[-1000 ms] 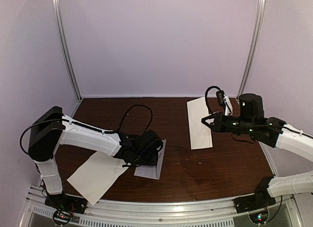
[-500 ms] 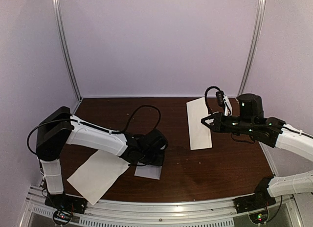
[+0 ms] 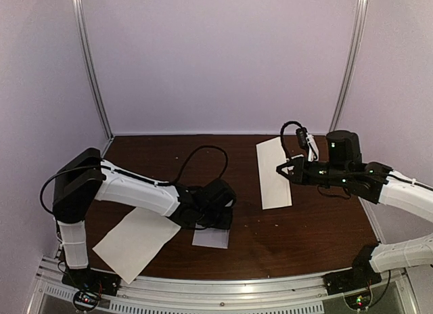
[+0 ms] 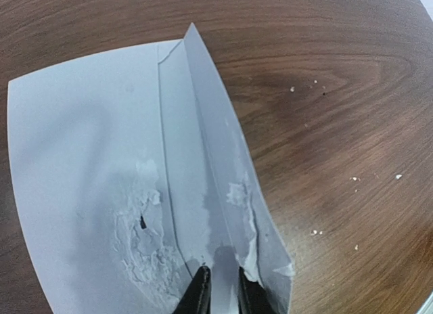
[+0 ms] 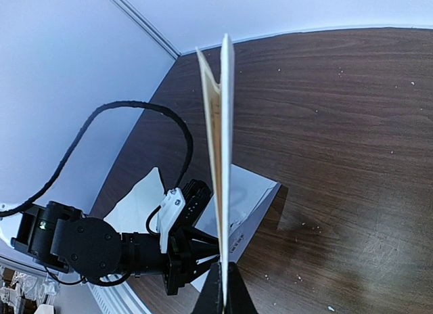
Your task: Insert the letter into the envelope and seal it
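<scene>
The pale grey envelope (image 3: 211, 238) lies on the brown table near the front middle, mostly under my left gripper (image 3: 218, 222). In the left wrist view the envelope (image 4: 101, 165) has torn patches, and its raised flap runs between my nearly closed left gripper (image 4: 221, 294). My right gripper (image 3: 283, 168) is shut on the folded white letter (image 3: 272, 175) and holds it in the air at the right. In the right wrist view the letter (image 5: 220, 138) stands edge-on in my right gripper (image 5: 223, 287), above the envelope (image 5: 252, 192) and the left gripper (image 5: 196, 256).
A plain white sheet (image 3: 132, 243) lies flat at the front left, under the left arm; it also shows in the right wrist view (image 5: 139, 199). Metal rails run along the table's near edge (image 3: 223, 287). Pale walls close in the back and sides.
My left gripper has moved right with the envelope, which has slid further under it. My right gripper with the letter has shifted slightly left.
</scene>
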